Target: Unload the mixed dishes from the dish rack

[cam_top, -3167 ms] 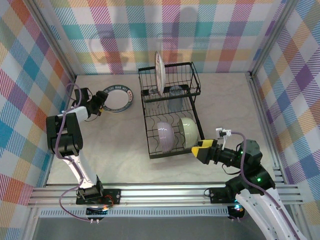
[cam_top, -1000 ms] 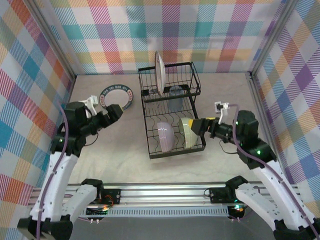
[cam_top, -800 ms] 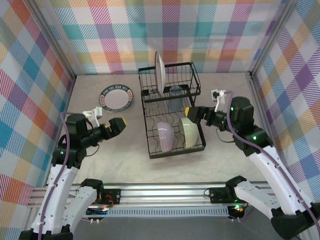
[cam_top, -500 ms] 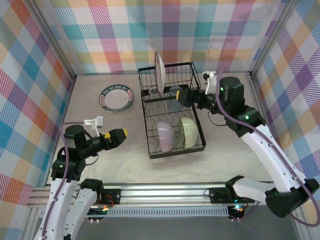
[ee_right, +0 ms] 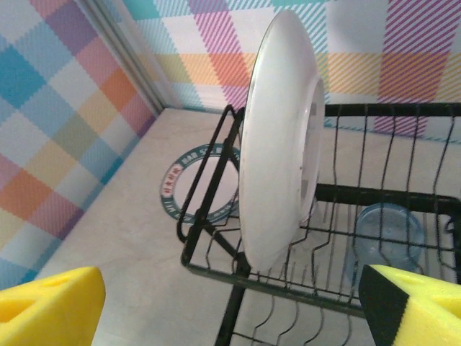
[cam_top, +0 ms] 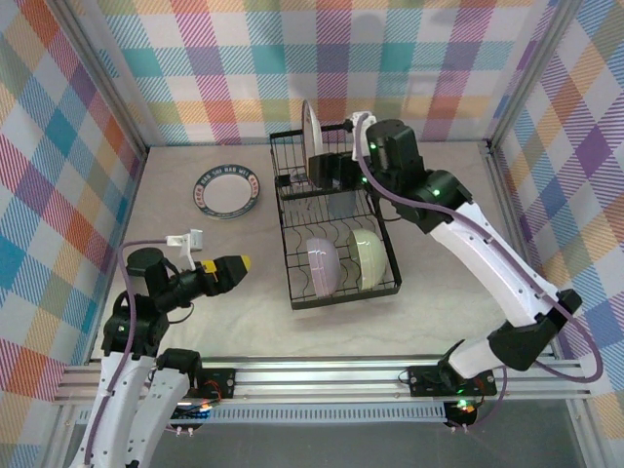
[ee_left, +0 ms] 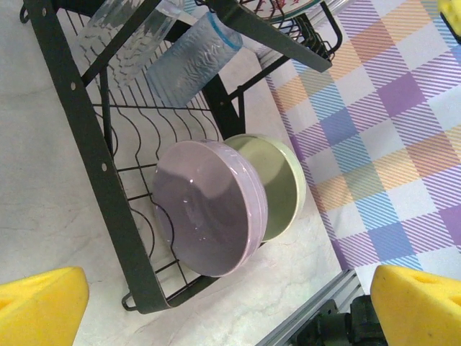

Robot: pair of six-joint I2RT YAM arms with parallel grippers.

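The black wire dish rack [cam_top: 385, 234] stands mid-table. An upright white plate [cam_top: 309, 132] [ee_right: 277, 137] sits in its raised back section, with a bluish glass tumbler [ee_right: 382, 241] [ee_left: 191, 61] beside it. A lavender bowl [cam_top: 324, 265] [ee_left: 209, 209] and a pale green bowl [cam_top: 369, 258] [ee_left: 284, 180] stand on edge in the lower slots. My right gripper [cam_top: 327, 168] [ee_right: 230, 317] is open just right of the white plate, its yellow fingertips [ee_right: 47, 306] wide apart and touching nothing. Left of the rack my left gripper [cam_top: 229, 265] [ee_left: 230, 310] hangs open, facing the bowls.
A plate with a blue and red lettered rim [cam_top: 226, 190] [ee_right: 202, 191] lies flat on the table left of the rack. Plaid walls close in the back and sides. A metal rail [cam_top: 322, 375] runs along the near edge.
My right arm swung from the rack's near right corner up to the back section beside the white plate. My left arm drew back from the flat plate toward the near side.
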